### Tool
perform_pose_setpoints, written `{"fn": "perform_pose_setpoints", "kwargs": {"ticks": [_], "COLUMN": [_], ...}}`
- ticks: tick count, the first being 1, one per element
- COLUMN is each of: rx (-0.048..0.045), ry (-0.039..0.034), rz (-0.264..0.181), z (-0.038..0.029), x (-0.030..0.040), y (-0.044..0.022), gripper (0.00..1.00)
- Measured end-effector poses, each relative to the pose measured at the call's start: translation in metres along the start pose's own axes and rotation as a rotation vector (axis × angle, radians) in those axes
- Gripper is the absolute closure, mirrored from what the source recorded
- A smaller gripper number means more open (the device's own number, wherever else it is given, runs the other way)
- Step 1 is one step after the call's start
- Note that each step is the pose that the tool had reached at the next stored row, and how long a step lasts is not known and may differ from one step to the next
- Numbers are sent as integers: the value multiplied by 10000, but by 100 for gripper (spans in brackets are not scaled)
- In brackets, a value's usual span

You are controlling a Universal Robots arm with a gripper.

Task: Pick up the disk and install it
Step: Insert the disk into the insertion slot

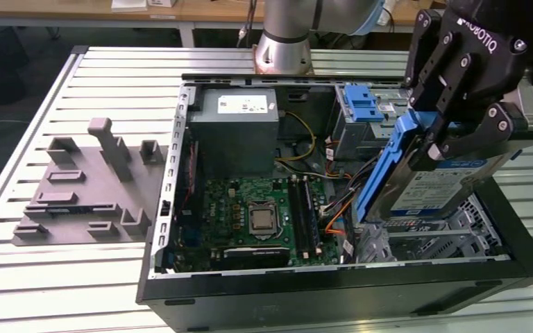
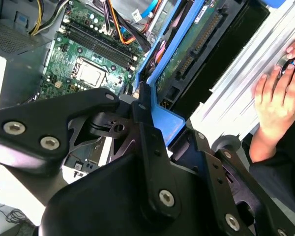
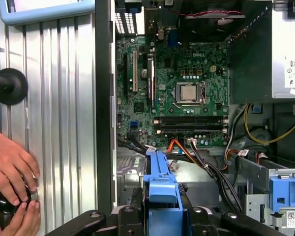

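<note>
- Gripping the disk, a flat silver hard drive with a white-and-blue label framed by a blue plastic bracket, the black two-fingered gripper has its fingers clamped on the drive's two broad faces.
- In the exterior view, the arm reaches in from the far side of the slatted aluminium table, with the wrist angled downward over the open black computer case.
- The disk hangs tilted on edge over the perforated metal drive cage at the exterior view's right end of the case. Whether its lower edge touches the cage cannot be told.
- In the second wrist view, the gripper pinches the blue bracket, and the disk shows its green circuit underside.
- The green motherboard lies on the case floor beside the cage, with the grey metal power-supply box beyond it.
- A grey moulded fixture sits on the table, right beside the case.
- In the first wrist view, a person's hands rest on the table outside the case wall.
</note>
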State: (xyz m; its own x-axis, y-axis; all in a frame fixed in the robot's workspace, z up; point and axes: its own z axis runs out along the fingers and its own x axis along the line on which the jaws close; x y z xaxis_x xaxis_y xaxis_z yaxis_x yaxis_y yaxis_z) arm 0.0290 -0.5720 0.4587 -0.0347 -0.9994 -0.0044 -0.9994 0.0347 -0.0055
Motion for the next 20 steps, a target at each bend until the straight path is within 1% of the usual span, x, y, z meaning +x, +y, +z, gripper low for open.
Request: {"fn": "perform_pose_setpoints", "kwargs": {"ticks": [13,14,17,20], "rx": [0,0,0,0], "ry": [0,-1,0,-1], "rz": [-1,-1,-1,1], "z": [1,1,1,1], "x": [0,-1,-3,-4], "y": [-16,-25,-87,-107], "gripper": [64,64,64,64]}}
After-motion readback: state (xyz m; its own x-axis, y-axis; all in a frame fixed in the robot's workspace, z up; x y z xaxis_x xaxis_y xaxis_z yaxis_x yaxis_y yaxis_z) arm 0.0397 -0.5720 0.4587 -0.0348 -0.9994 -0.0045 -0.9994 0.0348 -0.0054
